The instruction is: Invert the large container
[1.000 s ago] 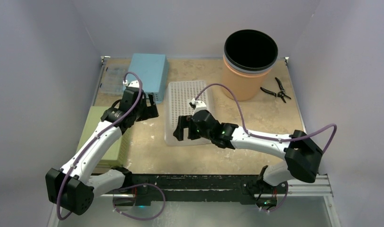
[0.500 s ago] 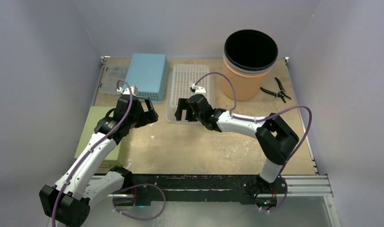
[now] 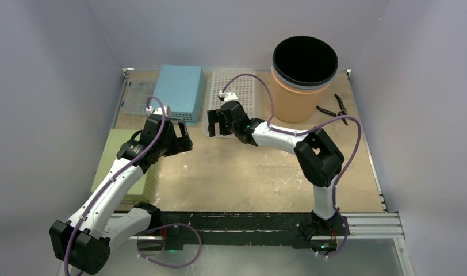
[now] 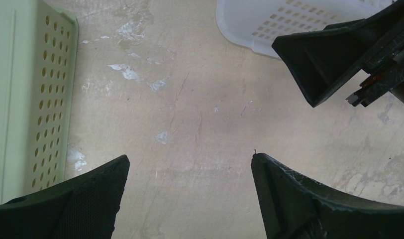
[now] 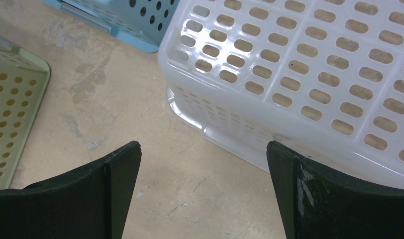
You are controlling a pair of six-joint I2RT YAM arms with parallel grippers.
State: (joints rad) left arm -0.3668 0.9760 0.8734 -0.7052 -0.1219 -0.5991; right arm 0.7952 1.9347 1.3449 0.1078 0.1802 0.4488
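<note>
Top external view showed the white basket (image 3: 242, 98) lying bottom up, its near edge under the right fingers (image 5: 90, 199). A blue basket (image 3: 178, 92) to their left and a green basket (image 3: 107, 155) left of the left fingers (image 4: 309, 199) also lay bottom up. An orange bucket (image 3: 297, 98) stood upright to the right fingers' right, its inside dark. Both pairs of fingers were spread wide and held nothing, the left over bare tabletop (image 3: 237, 172). Open tabletop stretched on the near side of both.
</note>
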